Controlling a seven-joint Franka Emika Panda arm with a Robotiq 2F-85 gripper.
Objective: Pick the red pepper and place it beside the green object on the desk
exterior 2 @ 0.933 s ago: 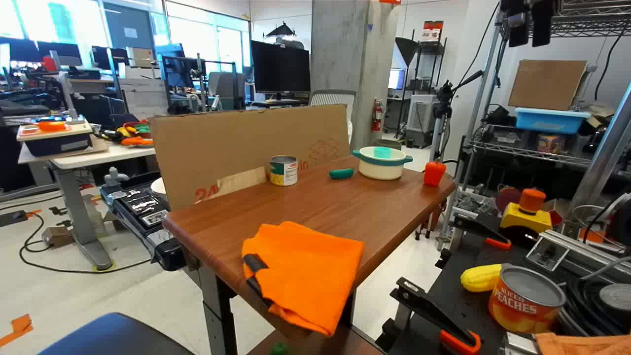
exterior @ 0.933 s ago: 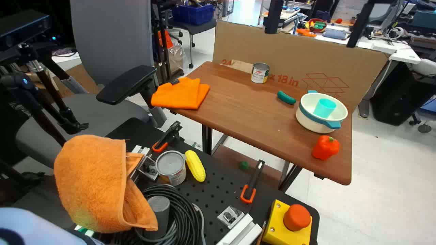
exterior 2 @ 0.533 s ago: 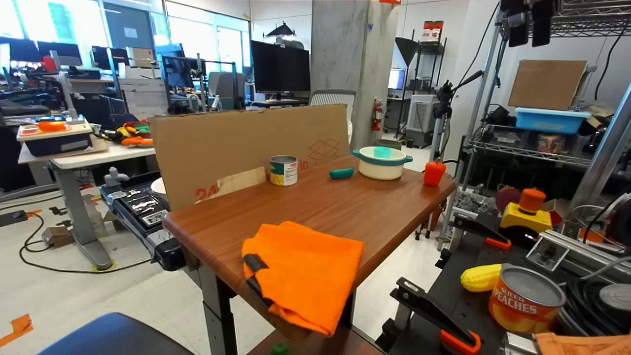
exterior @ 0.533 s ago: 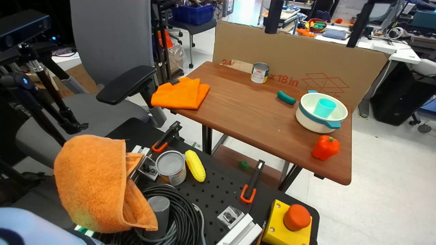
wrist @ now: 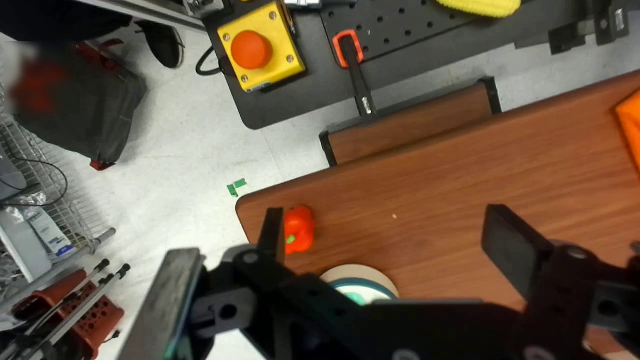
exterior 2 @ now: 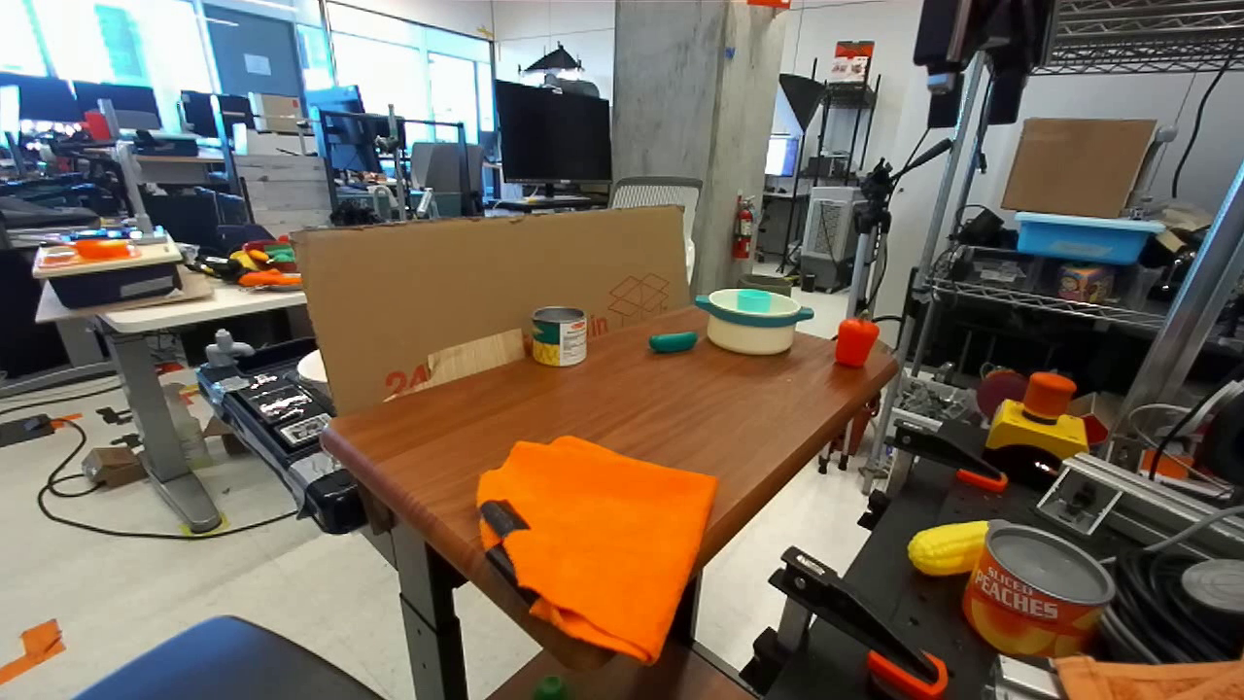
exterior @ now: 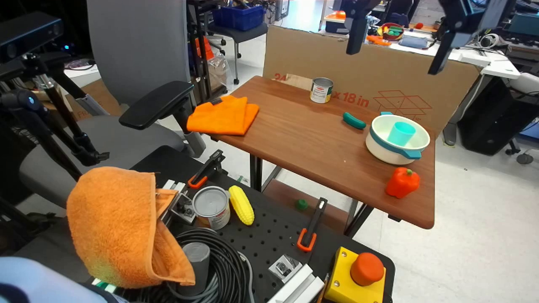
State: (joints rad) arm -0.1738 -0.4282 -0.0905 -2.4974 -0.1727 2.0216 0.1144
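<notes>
A robot's gripper (exterior: 394, 62) hangs higher than the pot (exterior: 381, 152), its two fingers (wrist: 512, 245) spread wide apart, with nothing held between them and nothing touched. The red pepper (exterior: 403, 182) sits on the brown table (exterior: 303, 126) near the pot, a little apart from it; in an exterior view, the green cucumber (exterior 2: 673, 342) lies just beside the pot on the opposite side. The pickup appears to be the step in hand, the pepper not yet reached. In the wrist view the pepper shows hard by one finger rather than midway between the two, so a good approach would shift toward the pepper's side of the pot, centre over the stem (wrist: 290, 239) and come straight down. Turning the fingers so neither drops into the gap between pepper and pot would lessen the risk of bumping the pot's handle (exterior: 412, 154). A grip low on the rounded body, firm but not crushing, should resist slipping; a nudge from one side would likely roll it. Once caught, the pepper should rise higher than the pot and the cup (exterior: 401, 134) inside before crossing to a spot beside the cucumber, judged the green object meant.
</notes>
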